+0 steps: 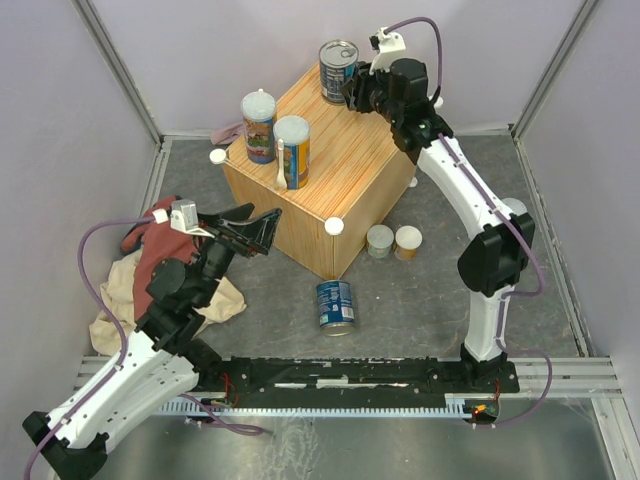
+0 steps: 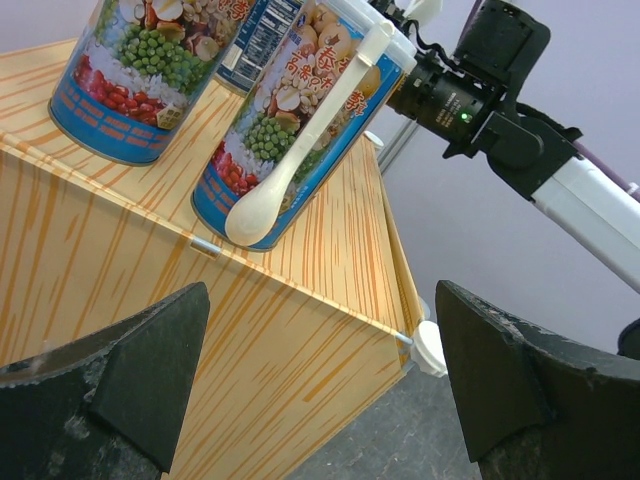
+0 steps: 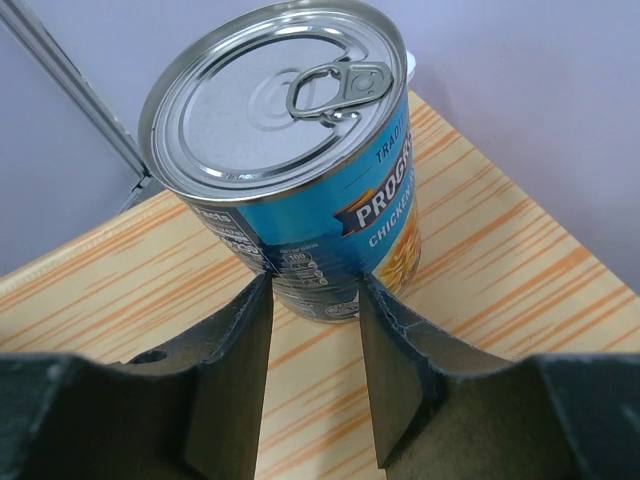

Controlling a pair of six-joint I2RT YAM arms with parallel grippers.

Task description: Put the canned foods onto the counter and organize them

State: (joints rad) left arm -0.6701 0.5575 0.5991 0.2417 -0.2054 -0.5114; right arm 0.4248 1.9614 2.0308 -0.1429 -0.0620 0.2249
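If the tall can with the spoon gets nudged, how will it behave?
The tall can is taller than wide, so it probably tips rather than slides. It stands close to the counter edge, so it might fall off. Round-walled, it would likely roll once down.

1. Two short blue-labelled metal ring-pull cans [image 1: 338, 70] [image 1: 335, 303].
2. Two taller orange-and-blue cans with pale lids [image 1: 259, 125] [image 1: 292, 150].
3. Two short pale-lidded cans [image 1: 380, 240] [image 1: 407, 241]. A pale round shape [image 1: 515, 207] behind the right arm may be a third, but it is too hidden to tell.
4. One large cube-shaped box of light orange wood-grain [image 1: 350, 160].
5. One white plastic spoon [image 1: 280, 160].
6. Three crumpled cloths: one red cloth [image 1: 142, 245], one beige cloth [image 1: 110, 320] and one pink cloth.
7. Two white-and-black robot arms [image 1: 130, 365] [image 1: 470, 190].
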